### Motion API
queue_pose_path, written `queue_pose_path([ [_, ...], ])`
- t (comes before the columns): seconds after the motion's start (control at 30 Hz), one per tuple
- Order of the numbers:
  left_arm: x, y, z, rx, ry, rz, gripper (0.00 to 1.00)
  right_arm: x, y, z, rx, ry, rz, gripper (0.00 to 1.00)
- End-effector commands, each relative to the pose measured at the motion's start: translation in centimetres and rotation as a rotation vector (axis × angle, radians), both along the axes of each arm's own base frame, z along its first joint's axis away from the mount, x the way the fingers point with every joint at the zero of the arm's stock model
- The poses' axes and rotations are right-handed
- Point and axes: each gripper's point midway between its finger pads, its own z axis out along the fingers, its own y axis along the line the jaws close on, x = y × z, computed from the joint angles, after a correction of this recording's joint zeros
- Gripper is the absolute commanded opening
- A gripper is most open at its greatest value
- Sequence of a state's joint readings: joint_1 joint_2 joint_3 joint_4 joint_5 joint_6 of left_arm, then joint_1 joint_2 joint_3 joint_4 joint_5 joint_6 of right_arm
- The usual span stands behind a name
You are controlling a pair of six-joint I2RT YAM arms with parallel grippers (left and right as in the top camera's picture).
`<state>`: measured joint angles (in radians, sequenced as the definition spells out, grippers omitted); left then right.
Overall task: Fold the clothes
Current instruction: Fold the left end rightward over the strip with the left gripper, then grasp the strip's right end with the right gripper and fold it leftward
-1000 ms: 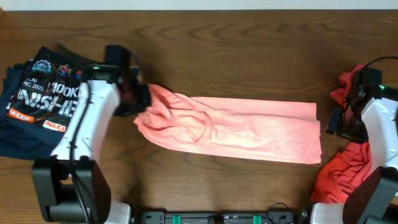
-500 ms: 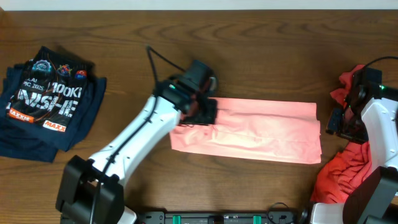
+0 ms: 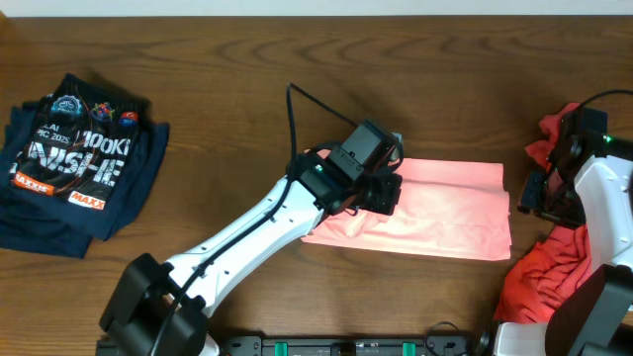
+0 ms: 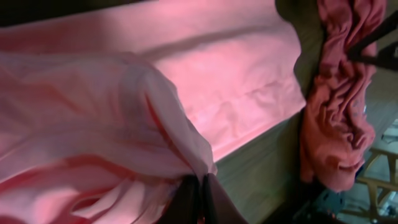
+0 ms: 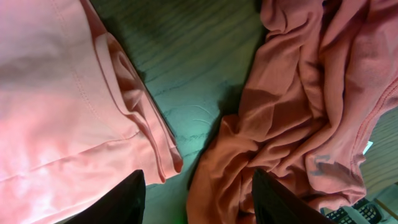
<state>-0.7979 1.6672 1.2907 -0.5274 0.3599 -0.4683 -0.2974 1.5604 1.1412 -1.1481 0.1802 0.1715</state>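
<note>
The light salmon-pink T-shirt (image 3: 450,213) lies flat at centre right of the table. My left gripper (image 3: 381,193) is shut on its left end and holds that end folded over the middle; the left wrist view shows the pink cloth (image 4: 124,118) bunched between the closed fingers (image 4: 199,202). My right gripper (image 3: 539,198) is open and empty, low over the table between the pink shirt's right edge (image 5: 124,93) and the crumpled coral-red T-shirt (image 5: 298,106), which also shows overhead (image 3: 554,267). A folded navy T-shirt (image 3: 74,163) with white and orange print lies at far left.
The brown wooden table (image 3: 247,69) runs bare along the back. The coral-red heap sits at the table's right edge under my right arm (image 3: 603,218). A dark rail (image 3: 346,346) lies along the front edge.
My left gripper has carried the pink shirt's left end to the right across the table, folding the shirt shorter. The right arm has not moved.
</note>
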Motion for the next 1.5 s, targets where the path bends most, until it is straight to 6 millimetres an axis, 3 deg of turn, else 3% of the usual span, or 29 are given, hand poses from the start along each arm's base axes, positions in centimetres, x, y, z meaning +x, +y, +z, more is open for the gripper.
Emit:
queue_pose_path([
  [0.0,0.8,-0.6,-1.1,0.005,0.005,0.019,0.07,-0.2,0.0,-0.3,0.008,0.009,-0.005,0.53],
  [0.1,0.7,-1.9,-1.2,-0.047,0.020,-0.014,0.26,-0.2,0.0,-0.3,0.008,0.010,-0.005,0.53],
  [0.17,0.6,-2.5,-1.0,-0.080,0.027,-0.033,0.31,-0.3,0.0,-0.3,0.009,0.013,-0.005,0.54],
  [0.3,0.8,-2.4,-0.7,-0.082,-0.003,-0.063,0.32,-0.3,0.0,-0.3,0.009,0.013,-0.005,0.54],
  [0.4,2.0,-1.1,0.0,-0.083,-0.025,-0.044,0.32,-0.3,0.0,-0.3,0.009,0.013,-0.005,0.54],
  [0.5,4.1,1.8,1.1,-0.077,-0.037,0.035,0.32,-0.1,0.4,-0.3,0.030,0.005,0.000,0.57],
  [0.63,7.2,8.4,2.5,-0.052,-0.031,0.197,0.33,0.5,2.4,-0.9,0.154,-0.020,0.063,0.60],
  [0.7,8.6,12.2,3.1,-0.041,-0.019,0.295,0.33,0.4,2.7,-1.7,0.168,-0.009,0.069,0.66],
  [0.83,9.9,18.2,3.2,-0.012,0.009,0.434,0.33,0.3,2.7,-4.1,0.173,0.006,0.058,0.68],
  [0.97,10.0,21.2,2.6,0.018,0.041,0.487,0.33,1.1,2.5,-6.6,0.167,-0.031,0.002,0.72],
  [1.13,9.9,21.8,2.4,0.025,0.054,0.501,0.33,2.5,4.3,-9.3,0.270,-0.099,0.011,0.70],
  [1.33,9.9,21.8,2.4,0.025,0.054,0.501,0.33,2.5,5.6,-11.7,0.341,-0.103,0.037,0.62],
  [1.37,9.9,21.8,2.4,0.025,0.054,0.501,0.33,2.3,5.6,-11.9,0.344,-0.095,0.036,0.55],
  [1.47,9.9,21.8,2.4,0.025,0.054,0.501,0.33,2.2,5.6,-12.0,0.345,-0.090,0.036,0.16],
])
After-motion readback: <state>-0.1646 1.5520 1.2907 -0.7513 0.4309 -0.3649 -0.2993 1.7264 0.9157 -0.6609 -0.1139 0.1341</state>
